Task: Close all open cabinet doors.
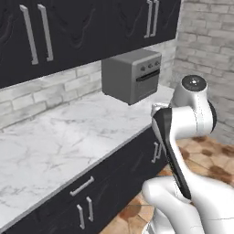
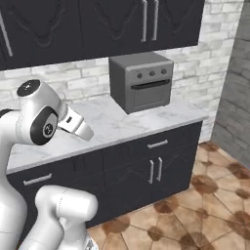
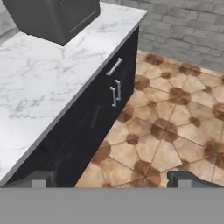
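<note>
The cabinet doors (image 1: 91, 27) hung above the marble table (image 1: 59, 137), high on the wall over the grey toaster oven (image 1: 132, 75). Matte black, each carried a carved curvy relief and a long silver bar handle (image 1: 28, 34). Those in sight lay flush with their fronts; none visibly stood ajar, so any open door was probably beyond the frame. The gripper (image 3: 109, 181) sat low, jaws spread wide and holding nothing, aimed at the tiled floor (image 3: 175, 113) beside the lower drawer fronts (image 3: 105, 100). Doing the step well likely meant raising the hand, finding the open door, then pushing flat on its outer face near the free edge
</note>
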